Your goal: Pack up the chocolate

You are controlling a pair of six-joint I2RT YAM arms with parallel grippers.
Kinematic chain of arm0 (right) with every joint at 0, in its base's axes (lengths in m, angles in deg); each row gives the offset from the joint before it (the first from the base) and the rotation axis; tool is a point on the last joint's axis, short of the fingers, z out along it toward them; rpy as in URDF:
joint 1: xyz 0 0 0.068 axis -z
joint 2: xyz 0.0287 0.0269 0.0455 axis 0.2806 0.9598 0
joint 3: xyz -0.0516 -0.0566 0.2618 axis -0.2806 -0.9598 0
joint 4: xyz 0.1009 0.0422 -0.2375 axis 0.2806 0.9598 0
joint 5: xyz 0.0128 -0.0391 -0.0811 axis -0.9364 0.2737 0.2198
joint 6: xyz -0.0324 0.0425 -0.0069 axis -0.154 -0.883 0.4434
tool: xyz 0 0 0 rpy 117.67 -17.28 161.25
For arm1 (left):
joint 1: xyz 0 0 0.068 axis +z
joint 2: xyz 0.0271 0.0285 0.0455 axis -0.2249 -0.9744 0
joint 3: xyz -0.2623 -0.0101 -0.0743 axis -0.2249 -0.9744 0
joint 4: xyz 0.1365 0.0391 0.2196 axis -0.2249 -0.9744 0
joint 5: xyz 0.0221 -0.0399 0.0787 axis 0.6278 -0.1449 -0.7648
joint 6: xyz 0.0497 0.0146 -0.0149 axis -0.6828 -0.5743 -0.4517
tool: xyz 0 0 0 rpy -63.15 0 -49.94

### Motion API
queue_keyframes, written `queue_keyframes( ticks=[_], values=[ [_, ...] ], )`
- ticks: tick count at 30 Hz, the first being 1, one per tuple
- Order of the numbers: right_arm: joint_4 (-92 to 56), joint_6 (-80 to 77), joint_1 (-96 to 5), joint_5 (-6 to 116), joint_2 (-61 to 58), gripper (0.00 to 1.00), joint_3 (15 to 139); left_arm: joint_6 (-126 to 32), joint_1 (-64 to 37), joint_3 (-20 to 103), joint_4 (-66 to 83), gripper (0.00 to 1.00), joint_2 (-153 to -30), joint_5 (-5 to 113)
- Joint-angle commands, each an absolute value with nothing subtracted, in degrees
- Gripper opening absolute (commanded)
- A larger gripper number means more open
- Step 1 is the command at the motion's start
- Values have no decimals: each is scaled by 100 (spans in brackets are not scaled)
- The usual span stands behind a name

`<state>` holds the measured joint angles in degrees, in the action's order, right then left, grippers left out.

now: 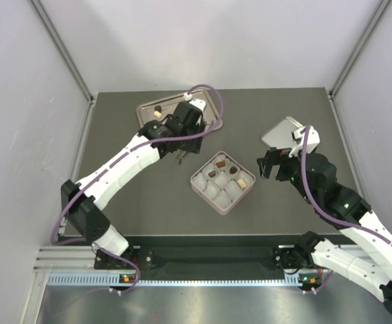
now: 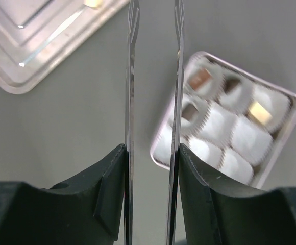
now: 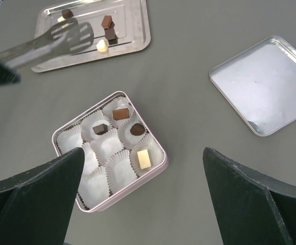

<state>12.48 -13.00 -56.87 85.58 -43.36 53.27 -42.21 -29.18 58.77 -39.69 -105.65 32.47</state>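
The pink box (image 1: 207, 197) sits mid-table, its paper cups holding several chocolate pieces: a brown bar (image 3: 120, 114), a dark cube (image 3: 100, 128), a dark round piece (image 3: 137, 129) and a cream bar (image 3: 144, 158). More pieces lie on the silver tray (image 1: 149, 108), among them a brown one (image 3: 106, 21) and a cream one (image 3: 102, 46). My left gripper (image 2: 151, 153) holds thin metal tongs (image 2: 129, 76), between tray and box. The gap between the blades shows the table and the pink box's edge; their tips run out of the left wrist view. My right gripper (image 1: 270, 165) hangs open right of the box.
A square silver lid (image 1: 280, 131) lies at the right back of the dark table, behind my right gripper. White walls with metal posts enclose the table on three sides.
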Motion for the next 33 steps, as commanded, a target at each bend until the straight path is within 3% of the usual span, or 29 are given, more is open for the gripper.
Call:
queue_keyframes(
  ticks=[1,15,33],
  values=[
    [1002,-1330,-5620,8494,-4452,99,5501,-4301,-2577,6206,-3714,47,-11021,3107],
    [931,-1251,-5628,8485,-4496,100,5404,-4503,-1663,6743,-3116,50,-12383,3406],
    [914,-1207,-5628,8520,-4444,100,5430,-4776,-1276,6594,-2694,50,-12894,3960]
  ],
)
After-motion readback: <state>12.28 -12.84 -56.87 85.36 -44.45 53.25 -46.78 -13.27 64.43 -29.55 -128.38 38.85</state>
